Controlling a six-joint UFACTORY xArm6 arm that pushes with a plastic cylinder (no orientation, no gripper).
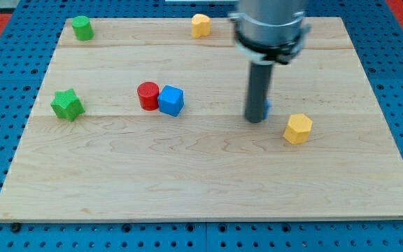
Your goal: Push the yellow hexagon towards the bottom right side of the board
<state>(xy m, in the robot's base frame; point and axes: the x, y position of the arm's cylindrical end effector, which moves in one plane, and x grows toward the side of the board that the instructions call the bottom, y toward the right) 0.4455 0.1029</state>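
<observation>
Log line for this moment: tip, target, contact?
tip: up-left of yellow hexagon | contact: apart | small blue block: mostly hidden behind rod | hexagon: right of board centre

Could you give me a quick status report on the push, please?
My tip up-left of the yellow hexagon block, small gap. Small blue block mostly hidden behind rod. Bottom-right path clear.

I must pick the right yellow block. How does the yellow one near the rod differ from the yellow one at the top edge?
The yellow hexagon lies mid-board, at the lower right of my tip; the top yellow block sits far from it, at the board's top edge. The hexagon shows flat facets; the top block's shape is unclear. Both are yellow.
</observation>
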